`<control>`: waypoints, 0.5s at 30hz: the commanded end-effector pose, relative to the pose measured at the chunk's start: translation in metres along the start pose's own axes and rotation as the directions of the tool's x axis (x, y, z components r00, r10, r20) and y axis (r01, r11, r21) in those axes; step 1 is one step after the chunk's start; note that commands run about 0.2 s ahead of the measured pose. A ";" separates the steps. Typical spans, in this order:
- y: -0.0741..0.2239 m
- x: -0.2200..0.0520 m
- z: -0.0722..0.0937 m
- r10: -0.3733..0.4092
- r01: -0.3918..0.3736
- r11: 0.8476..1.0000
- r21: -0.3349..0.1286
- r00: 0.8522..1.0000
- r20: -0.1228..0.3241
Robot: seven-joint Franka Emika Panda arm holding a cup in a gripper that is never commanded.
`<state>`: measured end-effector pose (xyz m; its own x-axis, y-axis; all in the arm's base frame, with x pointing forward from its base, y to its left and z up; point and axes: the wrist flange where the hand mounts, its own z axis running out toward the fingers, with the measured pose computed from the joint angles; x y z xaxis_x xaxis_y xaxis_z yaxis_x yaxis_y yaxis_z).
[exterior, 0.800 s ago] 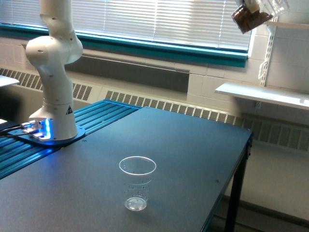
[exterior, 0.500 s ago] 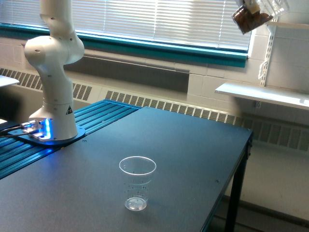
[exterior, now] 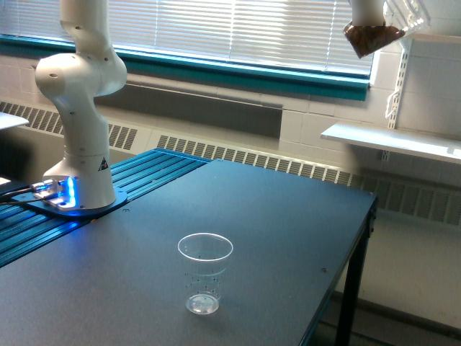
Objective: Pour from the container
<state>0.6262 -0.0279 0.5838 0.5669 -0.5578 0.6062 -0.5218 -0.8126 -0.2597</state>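
Observation:
The container (exterior: 374, 36), a small clear vessel with brown pieces inside, hangs tilted high at the top of the exterior view's right, in front of the window blinds. A white part of my gripper (exterior: 366, 14) shows just above it at the frame's top edge, shut on the container; its fingers are mostly cut off by the frame. Far below and to the exterior view's left, a tall clear plastic cup (exterior: 205, 272) stands upright and empty on the dark table (exterior: 288, 238).
The arm's white base (exterior: 78, 137) stands on a blue-lit mount at the table's left. A white shelf (exterior: 392, 140) is fixed to the wall at the right. The table's right edge (exterior: 364, 238) drops to the floor.
The container has come down a little and its tilt has changed. The white gripper part above it has come into view. The cup has not moved.

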 end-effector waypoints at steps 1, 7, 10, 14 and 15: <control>0.025 0.009 0.009 0.067 -0.068 0.997 -0.037 0.997 -0.027; 0.049 0.007 0.021 0.107 -0.109 0.990 -0.084 0.994 -0.038; 0.061 0.005 0.025 0.120 -0.125 0.986 -0.107 0.992 -0.050; 0.079 0.000 0.030 0.141 -0.147 0.980 -0.134 0.988 -0.057; 0.084 -0.001 0.031 0.147 -0.154 0.978 -0.144 0.987 -0.059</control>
<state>0.6135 -0.0819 0.5390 0.5199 -0.5989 0.6091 -0.6321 -0.7493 -0.1973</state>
